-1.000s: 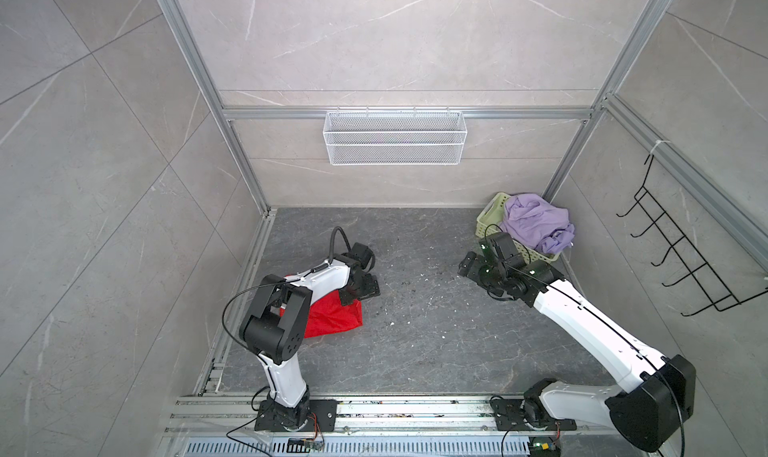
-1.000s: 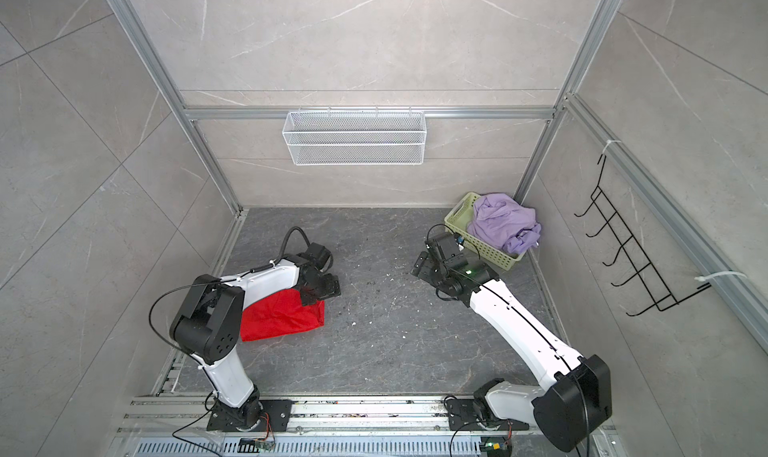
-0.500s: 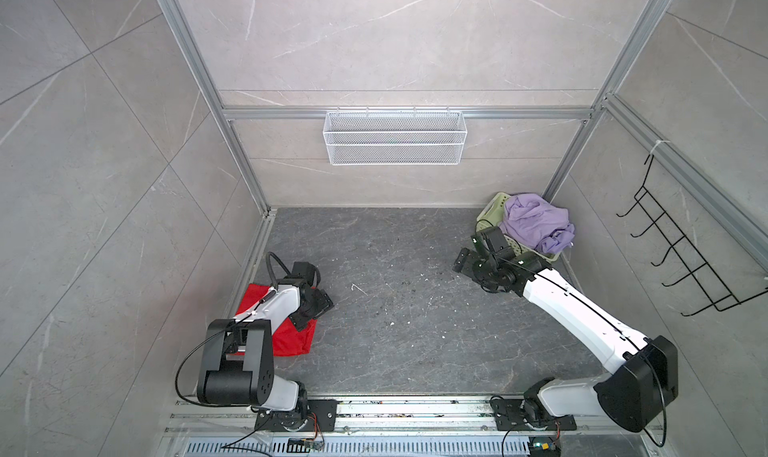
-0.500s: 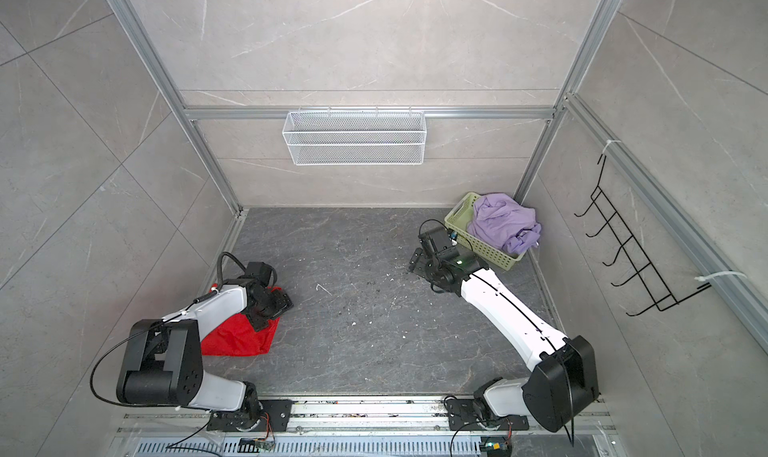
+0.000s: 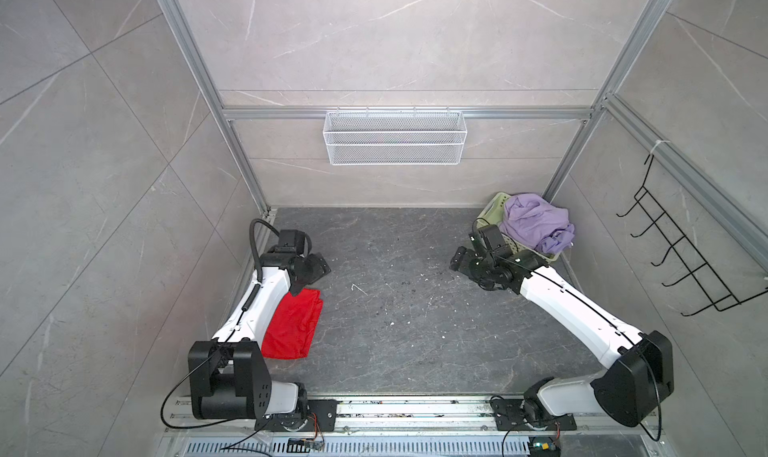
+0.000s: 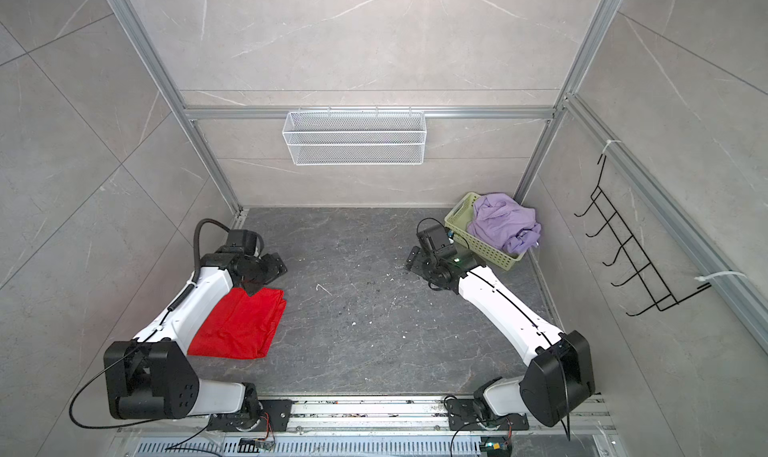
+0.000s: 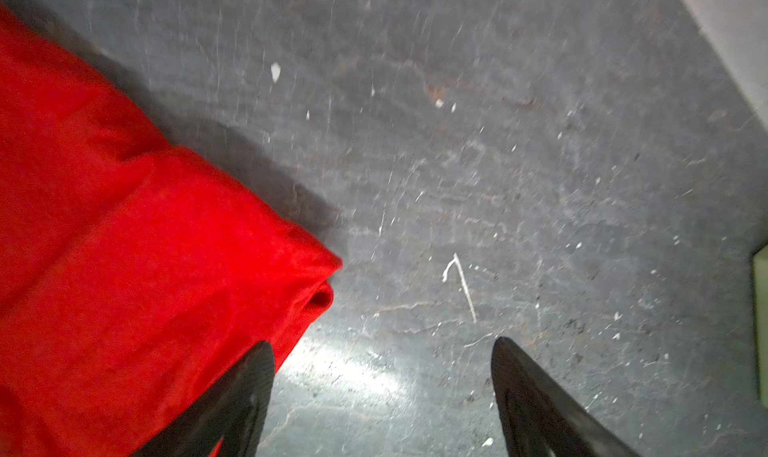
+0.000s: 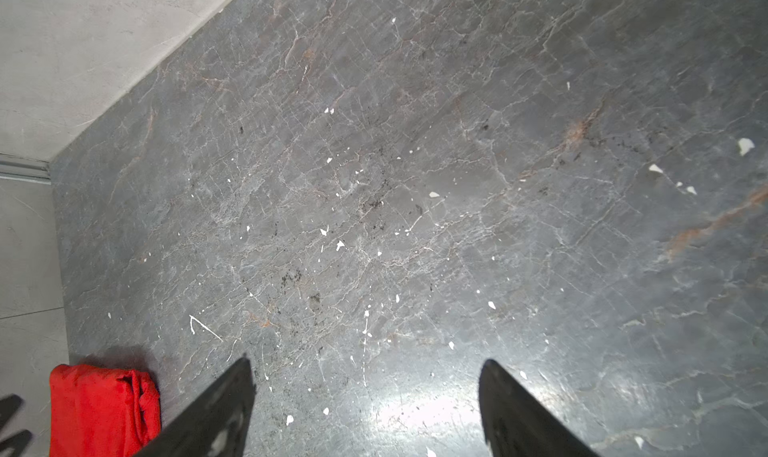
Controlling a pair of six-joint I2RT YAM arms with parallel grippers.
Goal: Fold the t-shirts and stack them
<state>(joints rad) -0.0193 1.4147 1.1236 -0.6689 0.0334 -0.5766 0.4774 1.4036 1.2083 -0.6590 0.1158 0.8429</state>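
The red t-shirt (image 5: 293, 330) lies as a flat folded rectangle on the left side of the desk (image 5: 395, 330), beside the left arm. The lilac t-shirt (image 5: 536, 226) is heaped unfolded in the basket (image 5: 490, 210) at the far right corner. The left tool (image 7: 382, 347) hangs just past the red shirt's far corner, jaws spread wide and holding nothing. The right tool (image 8: 365, 363), equally wide and empty, sits just beside the basket but faces the middle of the desk. The red fold looks done, so the step in hand is probably fetching the lilac shirt. For that, the right tool needs to turn toward the basket and pinch a clear edge of the heap. Half a second earlier the left arm was swung toward the left wall with the red cloth folded flat under its tool. The cloth now lies about as long and flat as before, and the right arm and lilac shirt have hardly shifted.
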